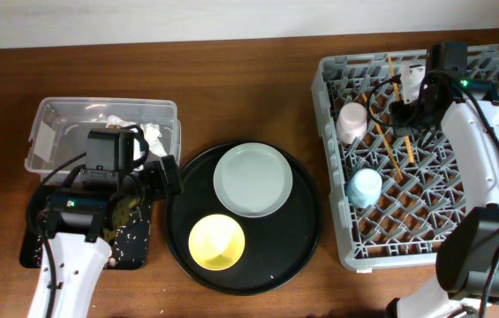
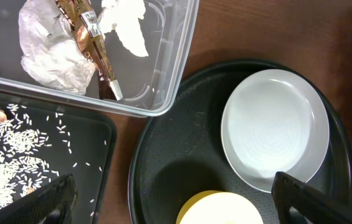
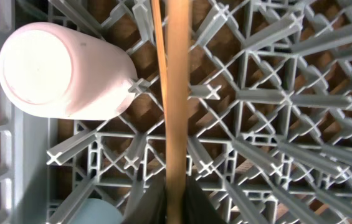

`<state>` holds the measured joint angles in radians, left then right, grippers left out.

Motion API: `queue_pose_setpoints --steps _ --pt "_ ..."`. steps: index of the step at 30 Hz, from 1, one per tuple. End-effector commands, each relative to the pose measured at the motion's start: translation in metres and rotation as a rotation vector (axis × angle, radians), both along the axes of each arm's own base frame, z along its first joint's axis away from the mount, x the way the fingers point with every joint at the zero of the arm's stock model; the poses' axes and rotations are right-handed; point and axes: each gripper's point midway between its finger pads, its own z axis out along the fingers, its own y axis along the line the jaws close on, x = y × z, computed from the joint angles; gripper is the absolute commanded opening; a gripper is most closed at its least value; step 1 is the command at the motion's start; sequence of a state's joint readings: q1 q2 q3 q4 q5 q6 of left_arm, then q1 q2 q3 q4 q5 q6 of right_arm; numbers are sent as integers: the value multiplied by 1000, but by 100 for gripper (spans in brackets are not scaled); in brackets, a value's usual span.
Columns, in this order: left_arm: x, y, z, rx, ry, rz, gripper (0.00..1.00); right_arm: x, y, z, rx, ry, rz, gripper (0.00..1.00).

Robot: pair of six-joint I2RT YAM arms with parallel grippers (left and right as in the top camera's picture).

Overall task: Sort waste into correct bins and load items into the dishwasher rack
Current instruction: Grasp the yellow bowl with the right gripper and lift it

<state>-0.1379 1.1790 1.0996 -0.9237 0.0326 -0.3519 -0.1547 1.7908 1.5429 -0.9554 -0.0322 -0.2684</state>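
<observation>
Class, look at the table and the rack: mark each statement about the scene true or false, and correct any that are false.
1. The yellow bowl sits in the dishwasher rack. False: it stands on the round black tray, next to the plate.
2. The pink cup and the blue cup are both in the rack. True.
3. The napkin and the wrapper lie in the clear tub. True.
4. The shallow black tray has nothing in it. False: pale food scraps are scattered in it.
5. The left gripper is wide open. True.
</observation>
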Motion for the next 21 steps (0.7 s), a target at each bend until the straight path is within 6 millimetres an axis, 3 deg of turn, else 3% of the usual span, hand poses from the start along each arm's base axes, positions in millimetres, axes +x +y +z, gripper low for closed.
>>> queue_pose_setpoints --steps 1,4,7,9,10,13,17,19,21 --pt "1 2 0 6 -3 6 99 -2 4 -5 21 19 11 26" --pt "1 2 0 6 -3 6 99 -2 4 -6 22 23 11 43" --pt "1 2 0 6 -3 6 99 -4 5 -7 33 29 -3 46" --pt "1 2 0 6 -3 6 99 -6 17 -7 125 40 -77 47" --pt "1 2 0 6 -3 6 99 -9 35 -6 230 57 -92 47" --pt "1 2 0 6 -3 6 99 -39 118 7 591 200 -16 48" --pt "1 2 0 6 -3 6 99 -70 173 5 586 323 103 50" --pt "4 3 3 8 -21 9 99 -88 217 5 563 361 232 51" --pt "11 6 7 25 -55 23 99 -99 242 4 541 375 310 52"
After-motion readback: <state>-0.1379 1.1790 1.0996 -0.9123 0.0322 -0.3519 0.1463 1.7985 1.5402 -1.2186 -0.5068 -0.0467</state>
